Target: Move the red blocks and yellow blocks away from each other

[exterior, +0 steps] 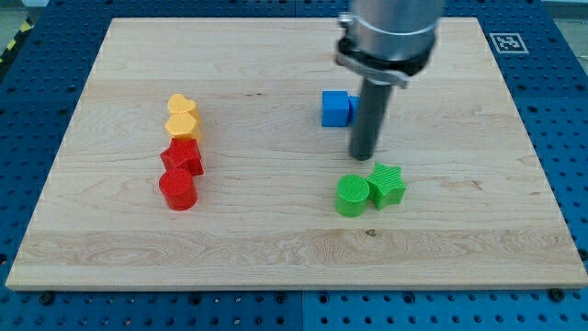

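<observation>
Wooden board (276,248) on blue perforated table (560,110).

A robotics lab bench: wooden board (276,248) on blue perforated table (560,83); fiducial marker (507,41) at its corner.

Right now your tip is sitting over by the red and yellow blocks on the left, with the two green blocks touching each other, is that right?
Not quite. My tip is on the view's right, between the blue block and the two green blocks, far from the red and yellow blocks. The camera view shows it. The green blocks do touch.
</observation>
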Robot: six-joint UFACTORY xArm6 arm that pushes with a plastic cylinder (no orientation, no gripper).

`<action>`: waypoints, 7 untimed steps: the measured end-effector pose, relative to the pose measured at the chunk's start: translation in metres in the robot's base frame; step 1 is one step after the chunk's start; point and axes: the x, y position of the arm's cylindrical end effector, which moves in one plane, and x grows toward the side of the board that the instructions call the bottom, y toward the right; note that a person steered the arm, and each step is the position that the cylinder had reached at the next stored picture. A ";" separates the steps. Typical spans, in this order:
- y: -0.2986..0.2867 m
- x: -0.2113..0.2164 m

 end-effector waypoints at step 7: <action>-0.315 -0.048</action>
